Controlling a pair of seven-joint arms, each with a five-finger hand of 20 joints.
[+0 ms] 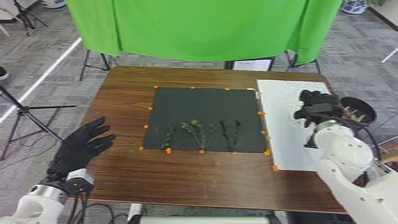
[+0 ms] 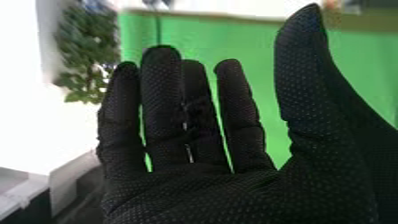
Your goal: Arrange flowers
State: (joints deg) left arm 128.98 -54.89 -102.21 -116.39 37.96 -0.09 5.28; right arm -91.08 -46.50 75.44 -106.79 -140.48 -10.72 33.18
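Stems (image 1: 191, 129) lie on black mat (image 1: 209, 105). Left robot hand (image 1: 78, 146), fingers outstretched, at bench (image 1: 178, 180) edge; right robot hand (image 1: 318, 106), fingers straight, over white sheet (image 1: 282, 110), near bin (image 1: 357, 103).

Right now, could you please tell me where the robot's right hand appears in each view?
Head view: the right hand is at the right, over the white mat.
Right wrist view: it is in the foreground, fingers straight.
Shared landmark: the green cloth, beyond the table in one, behind the hand in the other.
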